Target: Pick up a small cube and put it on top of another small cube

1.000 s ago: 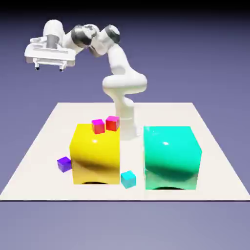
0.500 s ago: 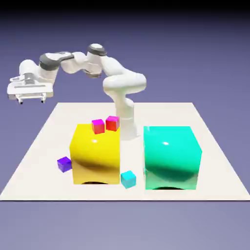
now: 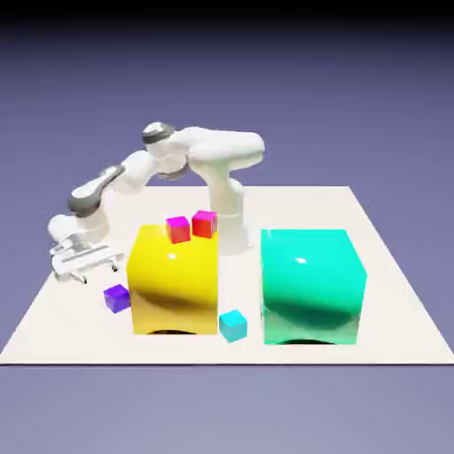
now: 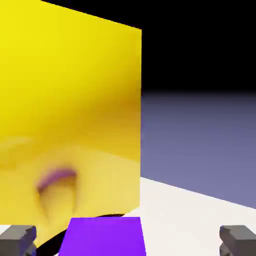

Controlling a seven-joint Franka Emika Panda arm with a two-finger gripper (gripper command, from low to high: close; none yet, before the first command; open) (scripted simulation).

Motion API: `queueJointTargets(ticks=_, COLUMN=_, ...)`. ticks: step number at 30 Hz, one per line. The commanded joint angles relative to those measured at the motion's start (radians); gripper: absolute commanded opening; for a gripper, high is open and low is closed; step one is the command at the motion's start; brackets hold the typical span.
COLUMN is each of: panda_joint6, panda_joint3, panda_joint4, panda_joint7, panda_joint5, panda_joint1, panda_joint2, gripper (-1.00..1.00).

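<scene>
While the arm reached down on the exterior view's left, the purple-violet cube sat on the table just beside the big yellow block, on its left as the exterior view showed it; whether the two touched, could not tell. In the hand view the cube's lower part was cut off by the bottom edge, between the finger tips, nearer the left one.

Gripper was wide open, tilted, holding nothing, above and near the cube. Only the ends of its fingers showed in the hand view, cropped at the bottom corners.

Yellow block ran out of the hand view at top and left; a blurred purple reflection lay on its face. Magenta-pink cube and red-magenta cube showed at the yellow block's far top edge; could not tell whether on it or behind. Cyan cube lay between yellow and teal blocks, toward the camera.
</scene>
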Motion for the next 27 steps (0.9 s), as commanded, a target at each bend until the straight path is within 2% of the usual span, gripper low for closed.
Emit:
queueJointTargets(ticks=1, panda_joint6=0.043, panda_joint3=-0.022, panda_joint4=-0.009, panda_joint7=-0.003, panda_joint5=-0.016, panda_joint1=0.025, panda_joint2=-0.018, gripper=0.0)
queueJointTargets(ticks=3, panda_joint6=0.116, panda_joint3=-0.059, panda_joint4=-0.024, panda_joint7=-0.009, panda_joint5=-0.044, panda_joint1=0.065, panda_joint2=-0.048, gripper=0.0)
queueJointTargets(ticks=4, panda_joint6=0.116, panda_joint3=-0.059, panda_joint4=-0.024, panda_joint7=-0.009, panda_joint5=-0.044, panda_joint1=0.065, panda_joint2=-0.048, gripper=-1.0)
queueJointTargets(ticks=8, panda_joint6=-0.007, panda_joint3=0.012, panda_joint4=0.003, panda_joint7=0.006, panda_joint5=0.0, panda_joint1=0.009, panda_joint2=0.002, gripper=-1.0)
queueJointTargets(ticks=16, panda_joint6=-0.165, panda_joint3=0.302, panda_joint4=0.075, panda_joint7=0.16, panda_joint5=0.002, panda_joint1=0.215, panda_joint2=0.06, gripper=-1.0)
queueJointTargets(ticks=22, panda_joint6=-0.368, panda_joint3=0.52, panda_joint4=-0.107, panda_joint7=0.369, panda_joint5=0.069, panda_joint1=0.277, panda_joint2=0.031, gripper=-1.0)
queueJointTargets(ticks=27, panda_joint6=-0.439, panda_joint3=0.532, panda_joint4=-0.288, panda_joint7=0.448, panda_joint5=0.12, panda_joint1=0.212, panda_joint2=-0.023, gripper=-1.0)
